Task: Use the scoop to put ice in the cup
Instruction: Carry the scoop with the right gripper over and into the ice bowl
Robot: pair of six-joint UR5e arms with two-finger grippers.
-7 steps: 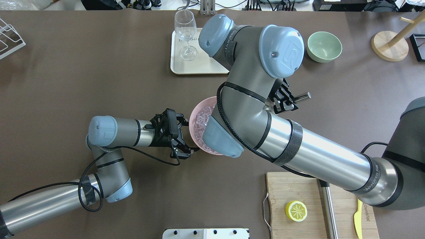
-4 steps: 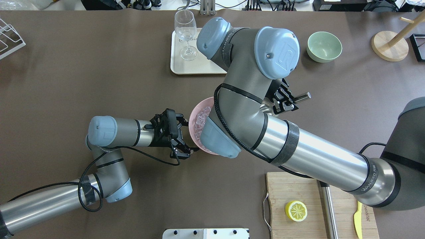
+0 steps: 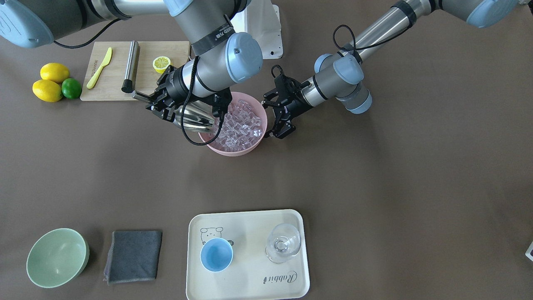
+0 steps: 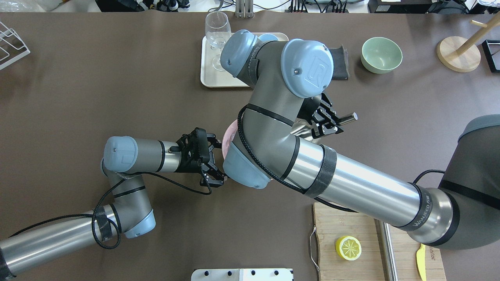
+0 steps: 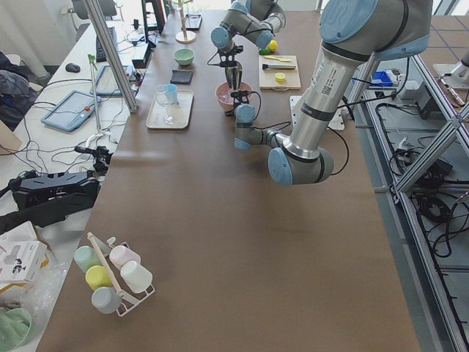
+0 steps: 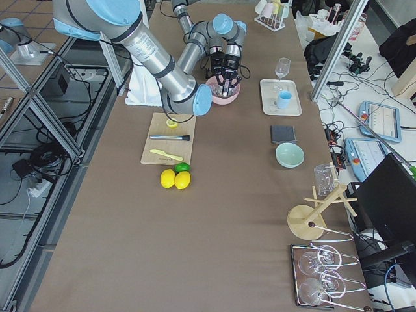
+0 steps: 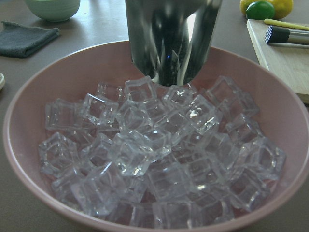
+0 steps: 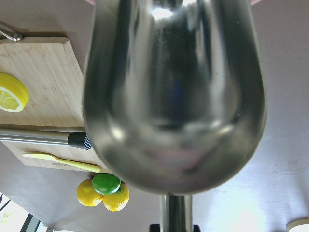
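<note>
Your right claw (image 3: 163, 103) is clamped on the handle of the one scoop (image 3: 195, 118), trough tip at the ice (image 3: 240, 123): dozens of cubes in one pink bowl (image 3: 233, 152). Across that bowl, your left claw (image 3: 270, 120) gapes wide. The blue cup (image 3: 216, 254) sits well beyond, on one tray (image 3: 250, 233).

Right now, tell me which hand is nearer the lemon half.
Right. The right hand, holding the scoop, is close by the lemon half; the left hand is at the bowl's far side.
</note>
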